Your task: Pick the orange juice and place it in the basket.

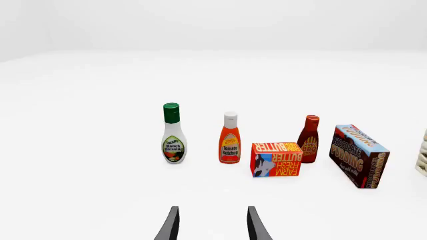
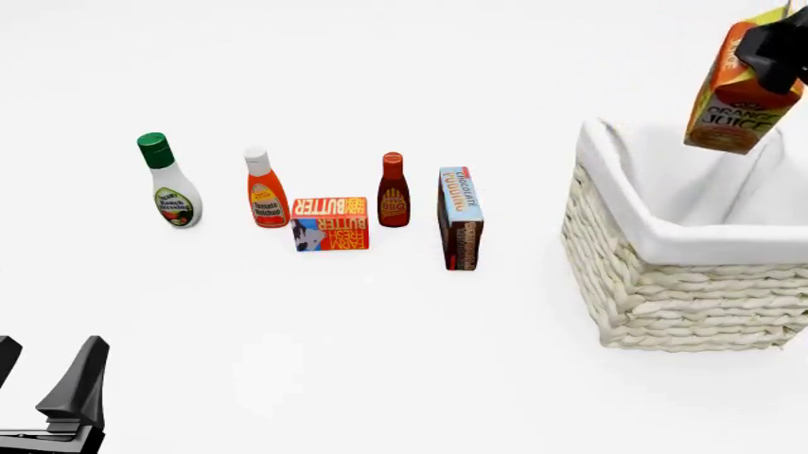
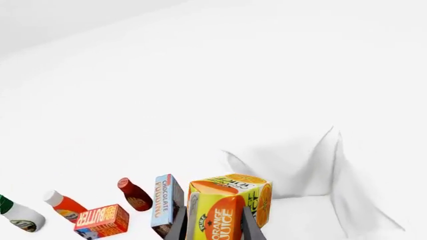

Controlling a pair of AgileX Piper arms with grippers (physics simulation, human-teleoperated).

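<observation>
The right gripper [image 2: 773,47] grips the orange juice [image 2: 739,95] (slightly tilted) above the basket [image 2: 682,274]; the left gripper [image 1: 212,225] waits with jaws apart.

Item count: seven objects and two grippers.

Bottles, three: one ranch dressing bottle [image 2: 168,194] at mid left of the front view, one tomato ketchup bottle [image 2: 264,189] and one BBQ sauce bottle [image 2: 393,192] to its right. Boxes, two: one butter box [image 2: 329,223] and one chocolate pudding box [image 2: 460,218] near frame centre. Cartons, one: the orange juice [image 2: 737,93] at upper right. Baskets, one: the basket [image 2: 682,284] at right. Grippers, two: left gripper [image 2: 48,376] at lower left, right gripper [image 2: 779,47] at upper right.
</observation>
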